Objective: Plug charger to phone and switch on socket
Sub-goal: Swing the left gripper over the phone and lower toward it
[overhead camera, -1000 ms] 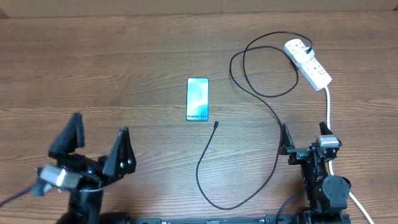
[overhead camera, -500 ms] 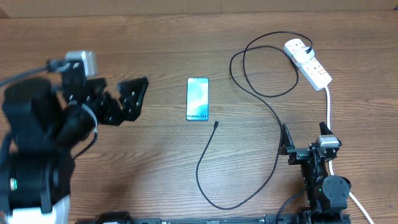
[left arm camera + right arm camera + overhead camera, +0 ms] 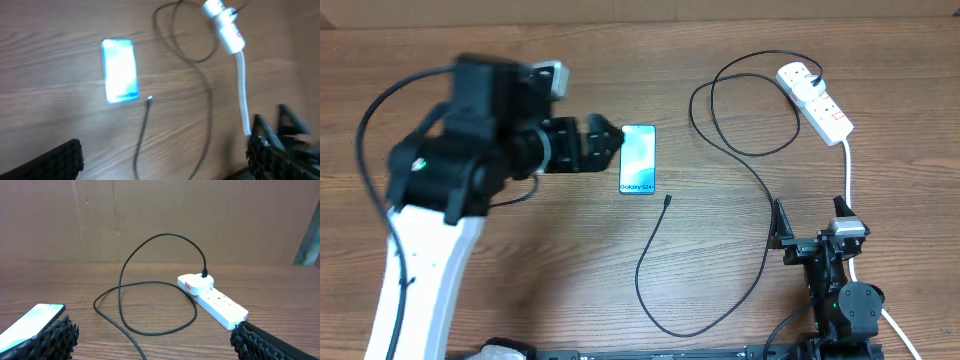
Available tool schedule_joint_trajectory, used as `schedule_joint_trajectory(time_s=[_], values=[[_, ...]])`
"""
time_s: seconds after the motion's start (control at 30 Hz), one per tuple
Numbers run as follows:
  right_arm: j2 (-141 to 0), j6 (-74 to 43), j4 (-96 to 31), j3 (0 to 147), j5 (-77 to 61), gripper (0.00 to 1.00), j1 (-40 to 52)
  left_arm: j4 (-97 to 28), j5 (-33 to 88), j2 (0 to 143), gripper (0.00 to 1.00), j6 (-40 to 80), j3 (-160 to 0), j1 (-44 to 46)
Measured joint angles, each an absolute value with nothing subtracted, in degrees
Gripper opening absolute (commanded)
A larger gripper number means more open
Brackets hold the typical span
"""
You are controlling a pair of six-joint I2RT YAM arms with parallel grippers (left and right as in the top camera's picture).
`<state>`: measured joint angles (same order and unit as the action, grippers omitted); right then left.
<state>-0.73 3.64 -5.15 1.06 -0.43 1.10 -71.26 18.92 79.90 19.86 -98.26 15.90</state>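
Note:
The phone (image 3: pixel 638 159) lies flat mid-table, light blue screen up; it also shows in the left wrist view (image 3: pixel 120 70) and at the left edge of the right wrist view (image 3: pixel 29 322). The black charger cable (image 3: pixel 752 180) loops from its white plug in the socket (image 3: pixel 815 101) down to a loose connector tip (image 3: pixel 666 201) just below-right of the phone. My left gripper (image 3: pixel 592 143) is open, raised just left of the phone. My right gripper (image 3: pixel 812 222) is open and empty at the near right, far from the socket (image 3: pixel 212 299).
The socket's thick white cord (image 3: pixel 848 185) runs down the right side past my right gripper. A cable loop (image 3: pixel 685 300) lies near the front edge. A brown cardboard wall (image 3: pixel 160 220) stands behind the table.
My left arm has swung up from the near left and rightward across the table to beside the phone. The right arm, phone, cable and socket have not moved.

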Motion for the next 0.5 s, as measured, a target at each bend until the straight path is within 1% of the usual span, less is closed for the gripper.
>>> schedule_joint_trajectory(time_s=[0.1,0.2,0.27,0.37,0.5], values=[[-0.7,3.6,-5.1,1.1,-0.4,1.0,1.1,-78.8,9.9,86.2,1.0,23.0,-106.2,20.8],[-0.7,3.6,-5.1,1.1,-0.4,1.0,1.1,-84.8,3.0,92.9,1.0,25.3,-113.0,23.2],[-0.7,3.6,-5.1,1.1,-0.4,1.0,1.1,-86.1,-0.1,97.0,1.0,26.3,-115.6,24.1],[-0.7,3.6,-5.1,1.1,-0.4,1.0,1.1,-86.2,-0.9,101.8,1.0,27.2,-116.4,24.8],[-0.7,3.6,-5.1,1.1,-0.4,1.0,1.1,-86.2,2.7,106.7,1.0,27.6,-116.4,25.1]])
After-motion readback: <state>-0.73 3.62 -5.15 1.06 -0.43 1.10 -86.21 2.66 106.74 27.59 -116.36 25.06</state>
